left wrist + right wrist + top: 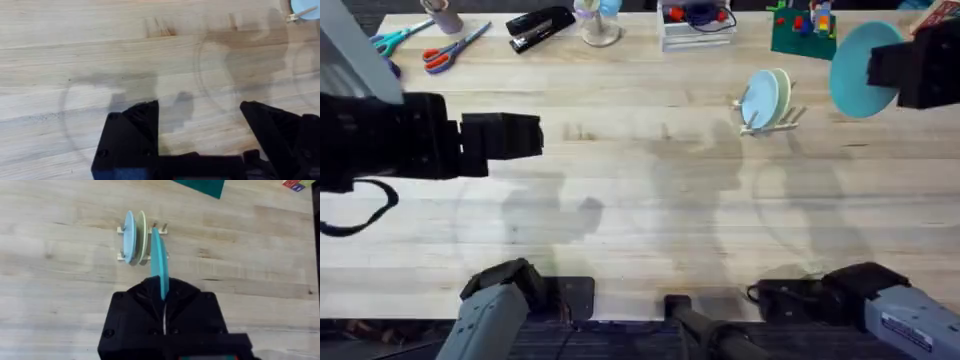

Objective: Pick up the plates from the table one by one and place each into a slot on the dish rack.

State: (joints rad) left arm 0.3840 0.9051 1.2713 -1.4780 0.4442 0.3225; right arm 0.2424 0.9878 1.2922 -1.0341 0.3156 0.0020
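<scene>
My right gripper [892,72] is shut on the bright turquoise plate [860,68], holding it up on edge to the right of the dish rack [788,118]. In the right wrist view this turquoise plate [160,265] stands edge-on between my fingers, in front of the dish rack [164,228]. The rack holds a cream plate [143,235] and a paler light-blue plate [129,236] upright in neighbouring slots. My left gripper [532,135] hovers over the left half of the table [650,200], open, with nothing between its fingers [132,132].
Along the far edge lie scissors [452,46], a black stapler [540,28], a clear organiser [696,26] and a green mat [802,38] with small coloured pieces. The arm bases sit at the near edge.
</scene>
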